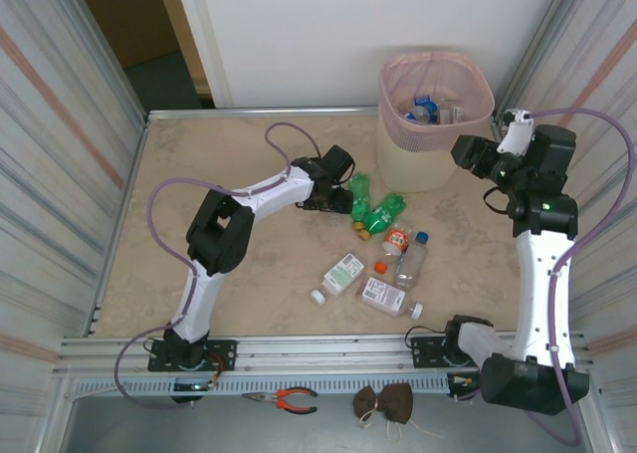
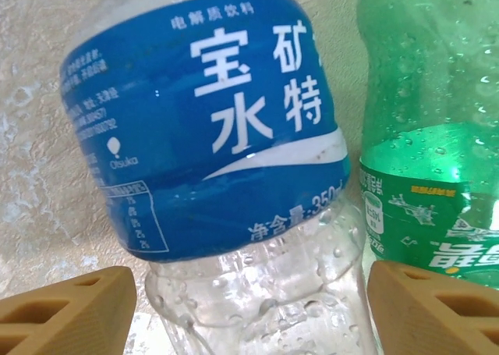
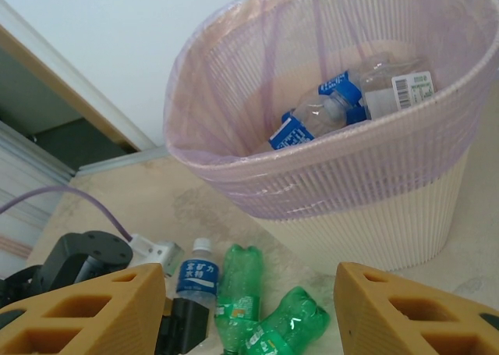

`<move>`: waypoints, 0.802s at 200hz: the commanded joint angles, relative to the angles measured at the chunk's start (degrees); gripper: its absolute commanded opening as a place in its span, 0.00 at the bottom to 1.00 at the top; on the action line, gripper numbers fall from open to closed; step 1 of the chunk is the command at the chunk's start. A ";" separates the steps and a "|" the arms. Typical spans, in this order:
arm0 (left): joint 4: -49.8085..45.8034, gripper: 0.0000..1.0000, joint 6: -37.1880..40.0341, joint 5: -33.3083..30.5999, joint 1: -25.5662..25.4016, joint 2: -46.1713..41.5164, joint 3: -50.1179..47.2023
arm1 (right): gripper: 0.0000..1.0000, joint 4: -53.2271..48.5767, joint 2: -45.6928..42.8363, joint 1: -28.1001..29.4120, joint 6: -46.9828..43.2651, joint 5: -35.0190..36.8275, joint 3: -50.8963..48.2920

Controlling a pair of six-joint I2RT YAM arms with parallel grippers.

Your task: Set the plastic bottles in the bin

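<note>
Left tool (image 2: pixel 251 312) open astride blue-labelled bottle (image 2: pixel 203 136), green bottle (image 2: pixel 429 136) just beside; right tool (image 3: pixel 249 312) open, empty, beside bin (image 3: pixel 366 214).

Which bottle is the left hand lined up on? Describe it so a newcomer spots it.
Start at the cream bin with the pink liner, then find the two green bottles on the table in front of it. Right beside them, between the left hand's fingers, is a clear bottle. Its blue label with white Chinese characters sets it apart from its green neighbours.
</note>
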 commanded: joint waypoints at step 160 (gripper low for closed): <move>0.88 0.67 0.54 0.91 2.62 -3.40 -5.63 | 0.57 1.35 -0.89 2.29 0.91 0.55 -0.55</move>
